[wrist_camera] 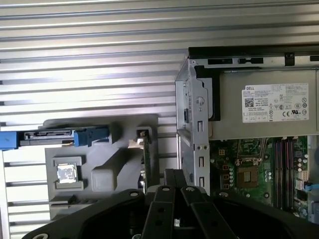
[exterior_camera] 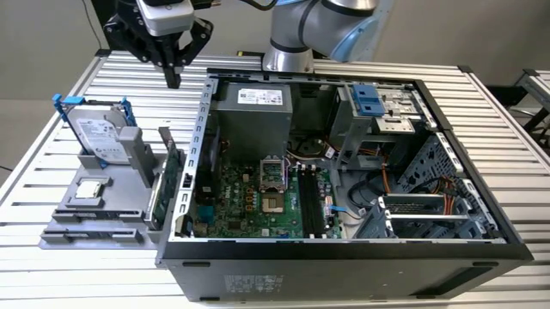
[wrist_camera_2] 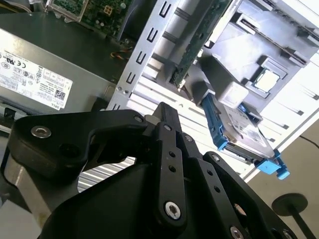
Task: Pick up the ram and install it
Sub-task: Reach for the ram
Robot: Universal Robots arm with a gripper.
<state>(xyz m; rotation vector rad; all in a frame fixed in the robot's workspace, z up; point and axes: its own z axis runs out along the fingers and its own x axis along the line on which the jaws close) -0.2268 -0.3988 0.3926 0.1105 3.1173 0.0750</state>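
Beside the computer case (exterior_camera: 344, 257), the gripper (wrist_camera: 174, 174) is covering part of the grey holder (wrist_camera: 99, 144) in the first wrist view, and that picture's edge is cutting off the hard drive (wrist_camera: 50, 135); the exterior view's edge is cropping the arm (exterior_camera: 310, 26).

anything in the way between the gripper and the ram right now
Nothing visible. The shut gripper hangs in open air above the table, beside the case. The ram stands on edge in the grey holder with its top edge uncovered.
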